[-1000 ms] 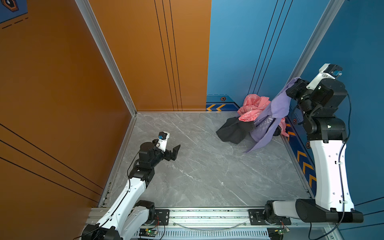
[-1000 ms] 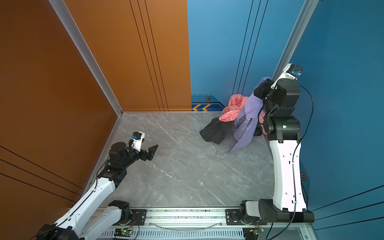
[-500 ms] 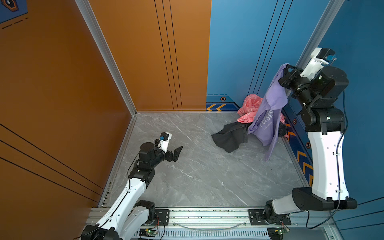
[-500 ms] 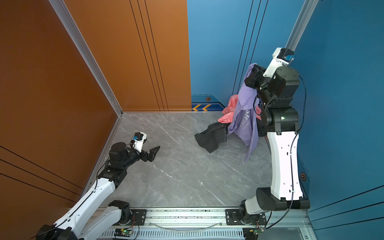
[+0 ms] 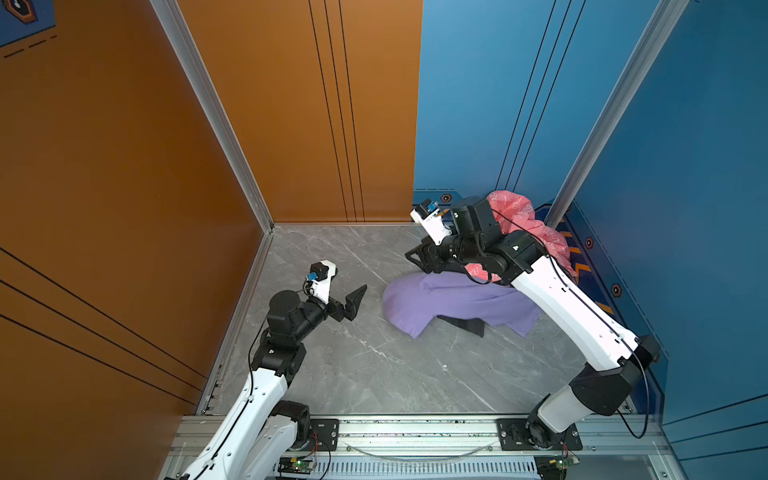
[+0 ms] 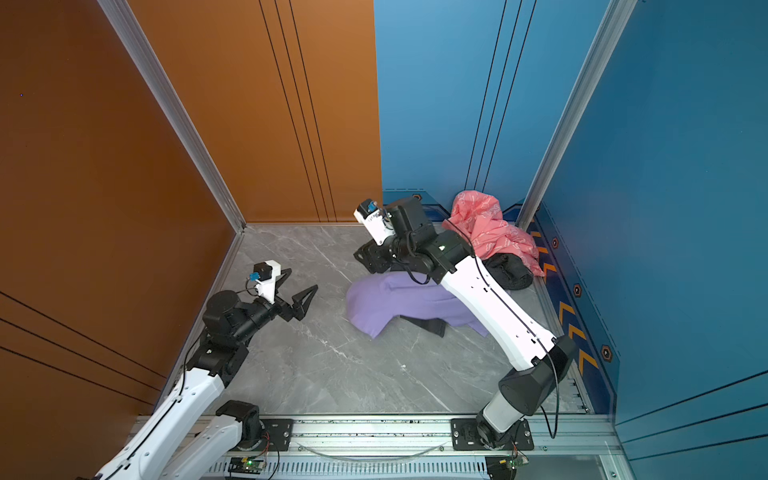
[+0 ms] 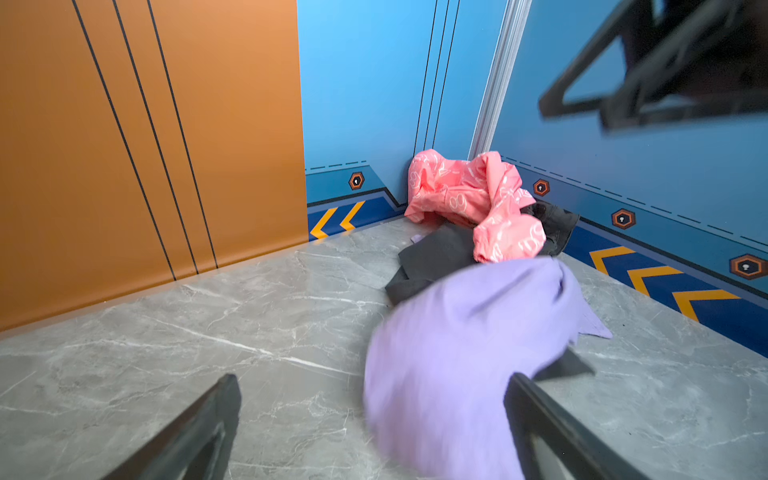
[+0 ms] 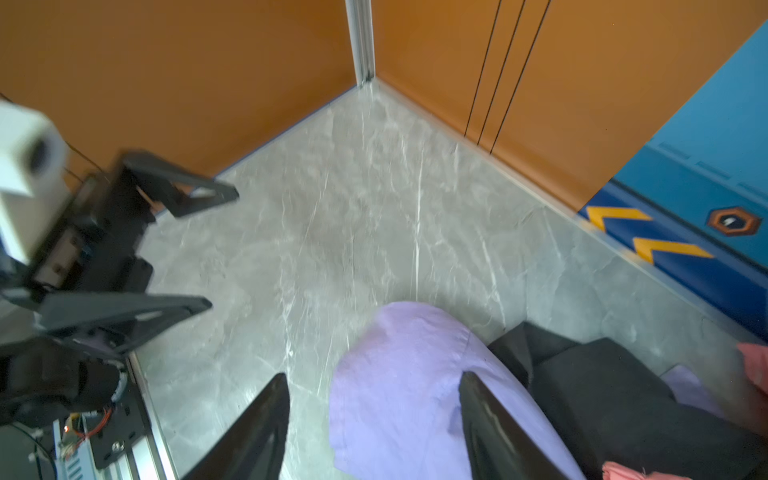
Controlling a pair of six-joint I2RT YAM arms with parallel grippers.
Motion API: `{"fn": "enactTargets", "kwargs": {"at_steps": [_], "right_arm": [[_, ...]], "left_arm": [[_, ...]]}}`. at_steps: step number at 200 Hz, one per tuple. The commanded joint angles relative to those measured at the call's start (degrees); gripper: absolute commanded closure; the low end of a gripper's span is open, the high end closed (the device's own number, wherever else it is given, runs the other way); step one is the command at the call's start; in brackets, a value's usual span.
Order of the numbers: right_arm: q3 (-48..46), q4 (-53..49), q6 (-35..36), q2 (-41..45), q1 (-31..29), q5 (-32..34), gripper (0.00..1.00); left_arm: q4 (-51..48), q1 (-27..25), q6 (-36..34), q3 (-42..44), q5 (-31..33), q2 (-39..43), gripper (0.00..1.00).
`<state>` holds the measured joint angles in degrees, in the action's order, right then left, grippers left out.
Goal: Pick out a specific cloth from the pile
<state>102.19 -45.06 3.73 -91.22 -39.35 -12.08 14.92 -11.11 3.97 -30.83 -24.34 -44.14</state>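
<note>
The robot is working on the step of getting the cloth [image 5: 451, 301] away from the pile [image 7: 478, 208]. I think this step is almost done but not quite. The cloth is the light purple one, and it is still settling loosely onto the grey table [image 5: 374, 374], near the middle and in front of the pile. The pile is sitting in the far corner, with the pink jacket [image 5: 525, 226] on top of the dark clothes [image 6: 509, 270]. One part of the cloth is lying over a dark piece [image 5: 465, 324], so the cloth is touching the dark clothes and is not all by itself yet. The right claw [image 8: 374, 378] is moving fast high above the table with its two fingers wide apart, and it is holding nothing. The left claw [image 6: 300, 281] is waiting near the cloth's other edge, not touching it, and its fingers are wide apart too, with nothing in them. For the next move, I think one claw is going to have to come down on a purple fold only, pinch it, and pull it toward the bare table so the dark piece is not coming along. The cloth is looking soft and floppy, so it may be dragging. I am seeing no words or brand names to read. The jacket is showing white shapes, and the blue walls are showing orange arrows and little six-sided badges.
</note>
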Motion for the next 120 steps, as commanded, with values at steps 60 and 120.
{"fn": "enactTargets", "kwargs": {"at_steps": [60,120], "right_arm": [[-20.6,1.1,-13.2,18.2,17.7,13.1,0.30],[-50.0,15.8,-39.3,34.0,41.4,5.7,0.32]], "left_arm": [[1.4,-5.8,1.6,-3.3,-2.6,-2.0,0.00],[1.4,-8.6,0.2,-3.7,-2.0,-3.3,0.00]]}}
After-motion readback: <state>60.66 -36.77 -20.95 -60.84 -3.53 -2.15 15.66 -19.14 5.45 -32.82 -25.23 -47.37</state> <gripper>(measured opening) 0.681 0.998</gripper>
